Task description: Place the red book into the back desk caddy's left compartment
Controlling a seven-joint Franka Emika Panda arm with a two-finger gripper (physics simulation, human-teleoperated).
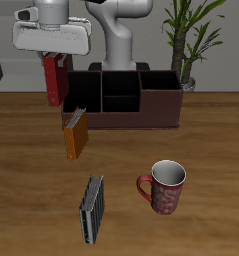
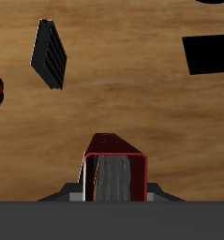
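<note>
Gripper (image 1: 55, 72) clamped on red book (image 1: 56, 80), beside back desk caddy (image 1: 131, 100); orange-brown book (image 1: 75, 135) near; fingertips hidden.

Wood-grain table (image 1: 206, 150), matt finish. Red book (image 2: 114, 146): smooth hard cover, pale paper page edges. Mug (image 1: 163, 187) glossy, ceramic-looking. Back desk caddy (image 1: 159, 108) dark, matt.

The red book (image 1: 56, 78) has a dark-red cover and, in the wrist view, pale grey page edges; the caddy (image 1: 126, 100) is dark reddish-brown. Another book (image 1: 75, 133) is orange-brown, and a third (image 1: 92, 209) is striped grey and black. The mug (image 1: 163, 187) is dark red with pale speckles and a whitish inside, on a table (image 1: 31, 190) of brown wood grain.
</note>
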